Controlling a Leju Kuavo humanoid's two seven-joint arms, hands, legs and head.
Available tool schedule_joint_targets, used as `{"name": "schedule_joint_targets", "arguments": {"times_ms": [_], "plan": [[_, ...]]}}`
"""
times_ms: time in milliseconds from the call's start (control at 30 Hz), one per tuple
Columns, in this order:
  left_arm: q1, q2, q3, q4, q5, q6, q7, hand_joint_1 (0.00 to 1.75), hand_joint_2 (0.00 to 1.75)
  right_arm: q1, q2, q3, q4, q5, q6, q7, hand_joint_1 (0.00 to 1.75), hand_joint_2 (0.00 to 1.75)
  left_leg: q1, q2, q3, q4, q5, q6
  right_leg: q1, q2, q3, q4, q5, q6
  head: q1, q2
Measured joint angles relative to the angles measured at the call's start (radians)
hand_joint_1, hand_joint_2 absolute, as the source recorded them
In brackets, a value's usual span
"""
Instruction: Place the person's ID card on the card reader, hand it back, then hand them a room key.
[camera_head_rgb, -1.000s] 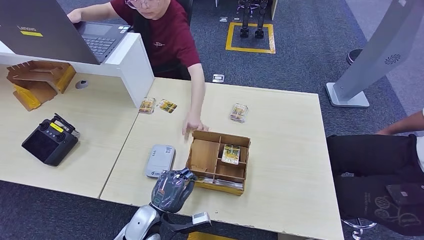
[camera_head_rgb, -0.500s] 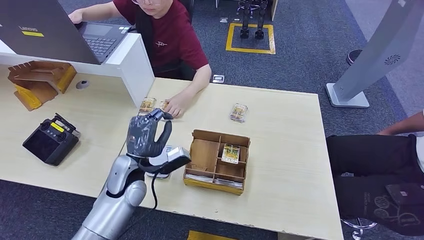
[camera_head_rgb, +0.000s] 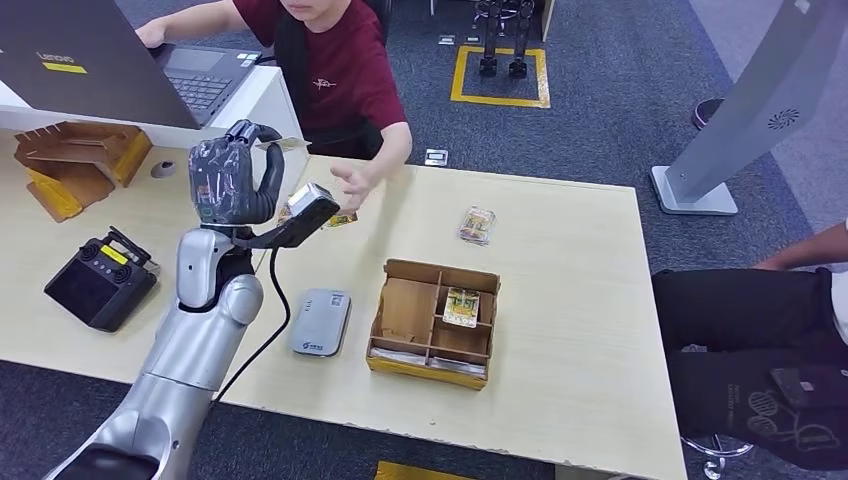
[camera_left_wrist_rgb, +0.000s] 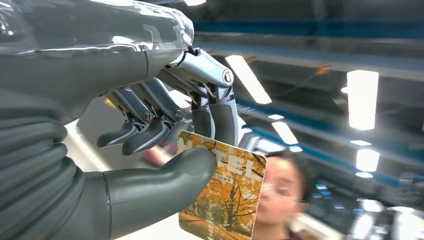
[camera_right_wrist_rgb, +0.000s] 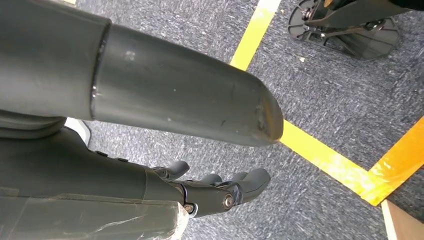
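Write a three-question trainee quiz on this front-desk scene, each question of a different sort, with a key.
1. True or false: the left hand holds nothing.
2. Multiple choice: the grey card reader lies A) inside the wooden tray, B) on the table beside the tray, C) on the laptop.
3. Fill in: the card in the left hand is pinched between the fingers and the ____.

Key: 1 false; 2 B; 3 thumb.

Glossy printed card (camera_left_wrist_rgb: 225, 195), matt wooden table (camera_head_rgb: 560, 300), rough grey carpet (camera_right_wrist_rgb: 320, 90).
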Motion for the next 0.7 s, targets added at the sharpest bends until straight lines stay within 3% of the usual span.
{"name": "schedule_joint_targets", "arguments": {"times_ms": [233,667,700], "plan": [[-0.062,-0.02,0.054,0.148,0.136,-0.005,-0.056,1.75,1.75,-0.002,0.0,0.008,0.0,0.0,0.004,-0.001,0.0,0.0,0.0,0.0,0.0,0.0,0.0,0.0,0.0,0.0,0.0,0.0,0.0,0.0,0.0,0.0],[-0.094,-0.041,0.097,0.267,0.184,0.002,-0.082,1.75,1.75,-0.002,0.0,0.031,0.0,-0.002,0.003,-0.003,0.0,0.0,0.0,0.0,0.0,0.0,0.0,0.0,0.0,0.0,0.0,0.0,0.0,0.0,0.0,0.0],[-0.094,-0.042,0.098,0.272,0.187,0.001,-0.084,1.67,1.75,-0.002,0.0,0.031,0.0,-0.002,0.004,-0.001,0.0,0.0,0.0,0.0,0.0,0.0,0.0,0.0,0.0,0.001,0.0,0.0,0.0,0.0,0.0,0.0]]}}
